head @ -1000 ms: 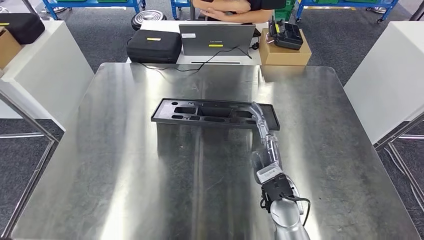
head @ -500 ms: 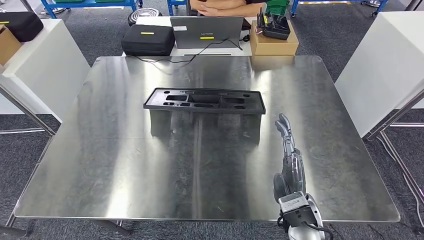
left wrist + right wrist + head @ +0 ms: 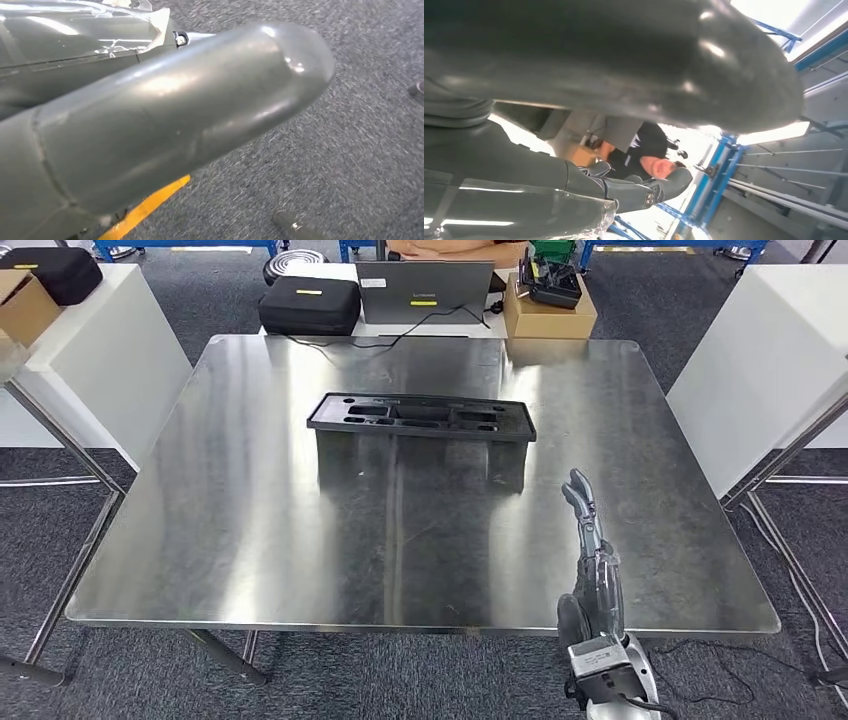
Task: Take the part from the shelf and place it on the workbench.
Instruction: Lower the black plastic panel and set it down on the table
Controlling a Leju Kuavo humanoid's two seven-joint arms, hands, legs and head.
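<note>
Steel workbench [image 3: 250,520], black part [image 3: 421,417] lying on it, right robot hand [image 3: 592,550] empty, fingers extended.

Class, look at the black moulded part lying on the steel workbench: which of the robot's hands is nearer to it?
Right. The right hand is over the workbench's near edge, apart from the black part, empty. The left hand hangs by the carpet floor, away from the bench.

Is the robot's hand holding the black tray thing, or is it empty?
Empty. The right hand has its fingers stretched out with nothing in them, while the black part lies flat on the workbench, apart from it.
</note>
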